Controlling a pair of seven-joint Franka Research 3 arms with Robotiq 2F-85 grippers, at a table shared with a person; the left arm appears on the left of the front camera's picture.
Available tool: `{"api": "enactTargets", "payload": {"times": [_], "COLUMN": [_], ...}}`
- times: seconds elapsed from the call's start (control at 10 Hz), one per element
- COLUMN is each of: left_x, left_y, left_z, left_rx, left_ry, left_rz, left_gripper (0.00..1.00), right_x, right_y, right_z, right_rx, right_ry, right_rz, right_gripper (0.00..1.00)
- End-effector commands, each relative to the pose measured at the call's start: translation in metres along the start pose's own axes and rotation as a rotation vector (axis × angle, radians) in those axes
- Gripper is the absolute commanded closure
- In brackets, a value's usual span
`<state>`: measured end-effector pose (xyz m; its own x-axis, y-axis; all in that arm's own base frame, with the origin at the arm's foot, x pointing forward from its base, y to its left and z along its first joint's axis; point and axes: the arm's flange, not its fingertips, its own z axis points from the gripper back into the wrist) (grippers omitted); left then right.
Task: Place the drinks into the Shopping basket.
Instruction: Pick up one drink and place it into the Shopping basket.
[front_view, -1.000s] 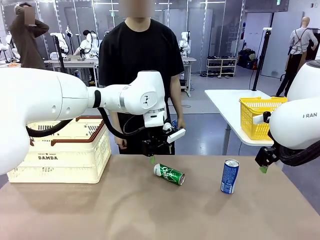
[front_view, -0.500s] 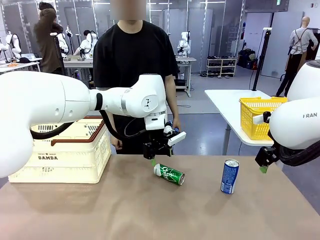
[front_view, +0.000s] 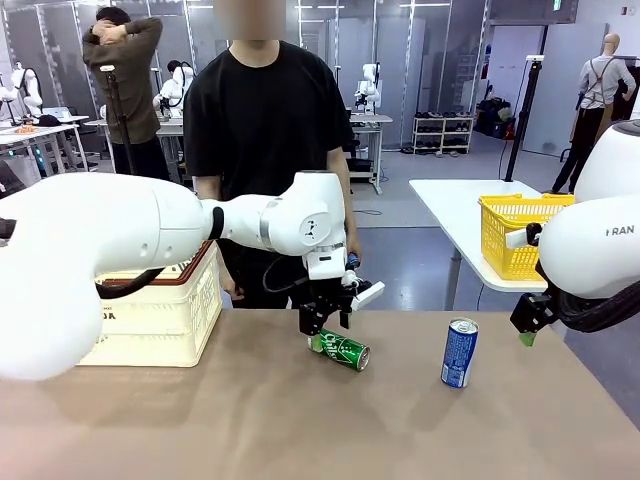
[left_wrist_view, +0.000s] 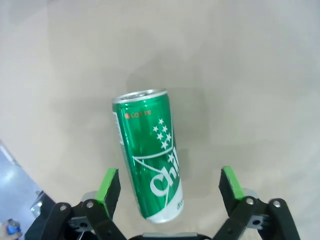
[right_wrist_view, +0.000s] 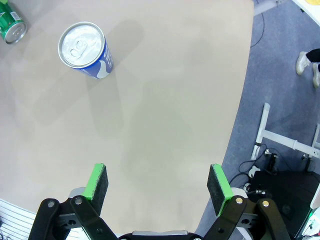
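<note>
Left wrist view shows my left hand (left_wrist_view: 170, 184) released, its pads wide on either side of the green can (left_wrist_view: 147, 150), which lies on its side mid-surface (front_view: 300, 420). Over the last second I have dropped and slid toward it, so I judge closing comes next. My right hand (right_wrist_view: 156, 187) hangs released at the right edge, near the upright blue can (front_view: 460, 352). The Shopping basket (front_view: 160, 330) sits at the far left corner, both cans outside it.
</note>
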<state>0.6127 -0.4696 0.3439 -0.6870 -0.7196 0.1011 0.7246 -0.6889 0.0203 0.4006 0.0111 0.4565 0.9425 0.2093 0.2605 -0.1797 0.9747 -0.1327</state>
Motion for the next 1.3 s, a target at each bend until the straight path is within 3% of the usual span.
{"api": "enactTargets", "payload": {"times": [0.0, 0.6, 0.7, 1.0, 1.1, 1.2], "left_x": [0.001, 0.005, 0.004, 0.003, 0.004, 0.006], "left_y": [0.031, 0.044, 0.042, 0.038, 0.037, 0.036], "left_z": [0.000, -0.028, -0.029, -0.029, -0.029, -0.028], "left_rx": [-0.012, -0.004, 0.005, 0.002, 0.001, -0.001], "left_ry": [0.012, 0.010, 0.011, 0.030, 0.030, 0.032], "left_rz": [0.038, 0.072, 0.077, 0.082, 0.084, 0.079], "left_gripper": [0.00, 0.00, 0.05, 0.36, 0.42, 0.55], "right_x": [0.000, 0.000, 0.000, 0.000, 0.000, 0.000], "right_y": [-0.002, -0.002, -0.002, -0.002, -0.002, -0.002], "right_z": [0.000, 0.000, 0.000, 0.000, 0.000, 0.000], "right_rx": [0.000, 0.000, 0.000, 0.000, 0.000, 0.000], "right_ry": [0.002, 0.002, 0.002, 0.002, 0.002, 0.002], "right_rz": [0.011, 0.011, 0.011, 0.011, 0.011, 0.011], "right_gripper": [0.00, 0.00, 0.00, 0.00, 0.00, 0.00]}}
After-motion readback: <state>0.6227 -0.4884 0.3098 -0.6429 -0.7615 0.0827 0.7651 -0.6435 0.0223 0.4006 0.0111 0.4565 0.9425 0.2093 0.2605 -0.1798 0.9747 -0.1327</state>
